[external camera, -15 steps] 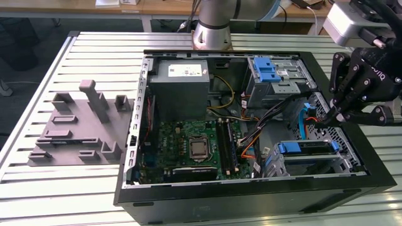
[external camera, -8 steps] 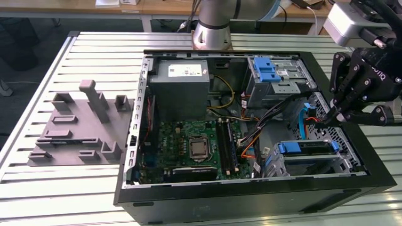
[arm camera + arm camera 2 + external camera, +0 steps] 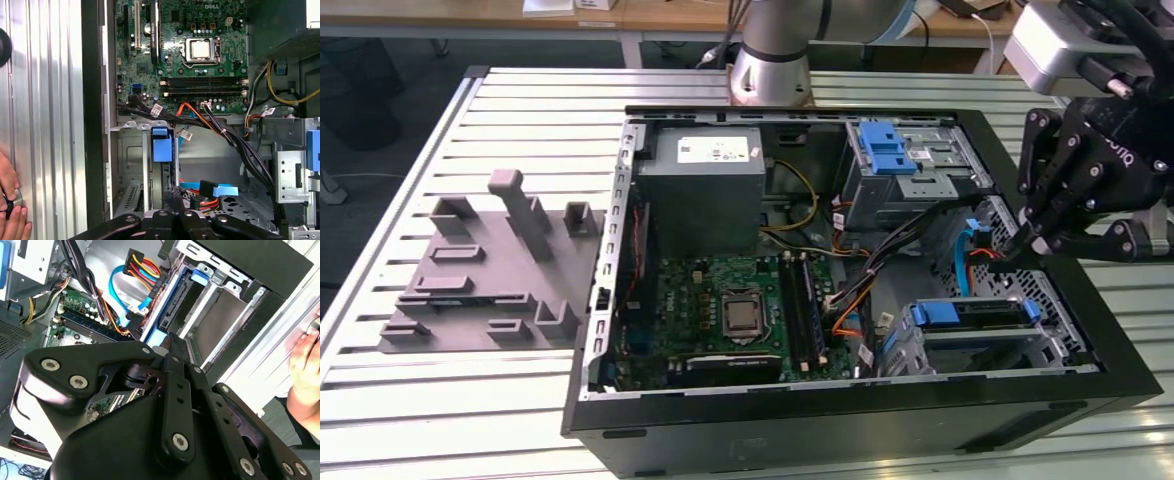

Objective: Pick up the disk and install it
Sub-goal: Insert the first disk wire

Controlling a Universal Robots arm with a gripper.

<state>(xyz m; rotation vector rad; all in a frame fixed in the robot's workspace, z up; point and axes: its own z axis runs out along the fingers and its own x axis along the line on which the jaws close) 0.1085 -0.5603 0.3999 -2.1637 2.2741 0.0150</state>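
Disk [image 3: 977, 313] sits in cage [image 3: 1051, 350], 4 o'clock of case [image 3: 827, 425], exterior view.
Fingers [image 3: 176, 372] together, tips near, at its 1 o'clock. Stiff, heavyish, shock-sensitive imo; grip by blue tab [image 3: 934, 313] end/edges, not flat faces.

White printed sticker [image 3: 714, 150] on power supply [image 3: 700, 205], white lettering on motherboard [image 3: 175, 70]
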